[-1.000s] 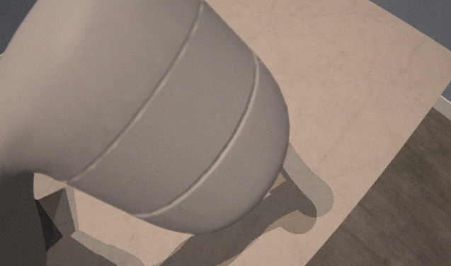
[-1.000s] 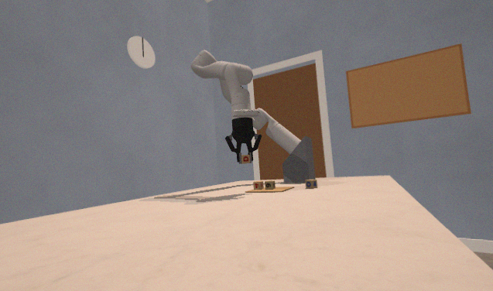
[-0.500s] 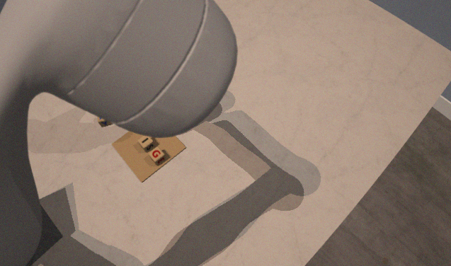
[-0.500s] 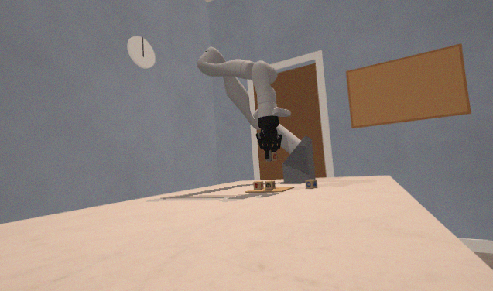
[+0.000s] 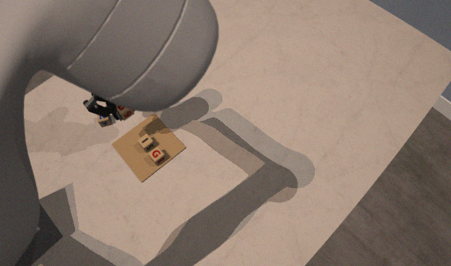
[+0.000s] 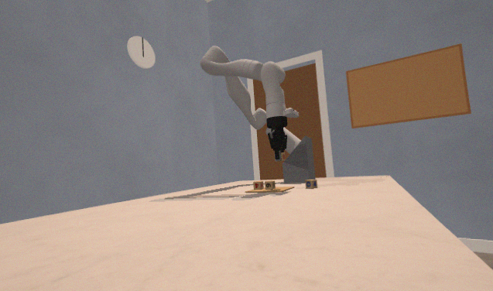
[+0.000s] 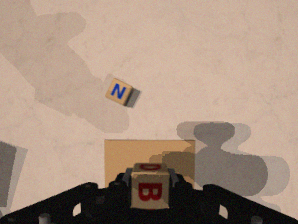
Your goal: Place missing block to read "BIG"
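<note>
My gripper [image 7: 150, 178] is shut on a wooden block with a red B [image 7: 149, 189] and holds it well above the table. In the top view the gripper [image 5: 105, 110] and the B block [image 5: 124, 112] hang over the table just beyond the mat's far corner. The tan mat [image 5: 149, 148] carries the I block [image 5: 145, 141] and the G block [image 5: 156, 154], side by side. The mat [image 7: 149, 155] shows partly under the held block in the wrist view. The N block [image 7: 123, 92] with a blue letter lies on the table off the mat; it also shows in the top view [image 5: 105, 120].
My arm's upper links fill the upper left of the top view and hide part of the table. In the exterior view the gripper [image 6: 278, 152] hangs high above the mat [image 6: 269, 190], with the N block [image 6: 311, 183] to its right. The grey robot base [image 6: 299, 162] stands behind.
</note>
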`<state>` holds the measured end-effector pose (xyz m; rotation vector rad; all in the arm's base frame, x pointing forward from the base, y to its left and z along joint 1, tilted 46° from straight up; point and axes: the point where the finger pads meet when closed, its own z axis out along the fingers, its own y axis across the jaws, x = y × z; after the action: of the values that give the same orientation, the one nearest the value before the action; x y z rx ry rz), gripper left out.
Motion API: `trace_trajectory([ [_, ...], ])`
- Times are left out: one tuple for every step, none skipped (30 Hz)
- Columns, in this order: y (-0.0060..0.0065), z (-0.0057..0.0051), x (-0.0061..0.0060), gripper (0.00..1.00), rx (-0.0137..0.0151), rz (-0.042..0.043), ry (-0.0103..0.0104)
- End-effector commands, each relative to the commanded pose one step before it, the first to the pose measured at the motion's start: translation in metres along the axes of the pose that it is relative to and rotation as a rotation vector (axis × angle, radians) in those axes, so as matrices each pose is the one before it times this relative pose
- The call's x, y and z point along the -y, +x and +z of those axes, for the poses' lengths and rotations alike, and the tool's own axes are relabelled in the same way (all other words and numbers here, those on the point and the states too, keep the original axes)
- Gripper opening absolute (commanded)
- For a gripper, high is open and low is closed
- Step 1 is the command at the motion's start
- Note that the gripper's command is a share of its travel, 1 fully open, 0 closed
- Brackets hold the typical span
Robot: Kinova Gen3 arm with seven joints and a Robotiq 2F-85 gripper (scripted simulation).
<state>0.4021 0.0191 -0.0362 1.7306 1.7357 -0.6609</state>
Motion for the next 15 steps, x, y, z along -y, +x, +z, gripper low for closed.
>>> trace_trajectory([
  [0.00093,-0.00045,0.00033,0.26,-0.00020,-0.00263,-0.00109],
  [0.00000,0.00000,0.00000,0.26,0.00000,0.00000,0.00000],
  [0.00000,0.00000,0.00000,0.26,0.00000,0.00000,0.00000],
  [0.00000,0.00000,0.00000,0.26,0.00000,0.00000,0.00000],
  [0.00000,0.00000,0.00000,0.26,0.00000,0.00000,0.00000],
  [0.00000,0.00000,0.00000,0.26,0.00000,0.00000,0.00000],
  [0.00000,0.00000,0.00000,0.26,0.00000,0.00000,0.00000],
  [0.00000,0.00000,0.00000,0.26,0.00000,0.00000,0.00000],
  [0.00000,0.00000,0.00000,0.26,0.00000,0.00000,0.00000],
  [0.00000,0.00000,0.00000,0.26,0.00000,0.00000,0.00000],
  [0.00000,0.00000,0.00000,0.26,0.00000,0.00000,0.00000],
  [0.00000,0.00002,0.00000,0.26,0.00000,0.00000,0.00000],
  [0.00000,0.00014,0.00000,0.26,0.00000,0.00000,0.00000],
  [0.00000,0.00036,0.00000,0.26,0.00001,0.00000,0.00000],
  [0.00000,0.00065,-0.00001,0.26,0.00001,-0.00001,0.00001],
])
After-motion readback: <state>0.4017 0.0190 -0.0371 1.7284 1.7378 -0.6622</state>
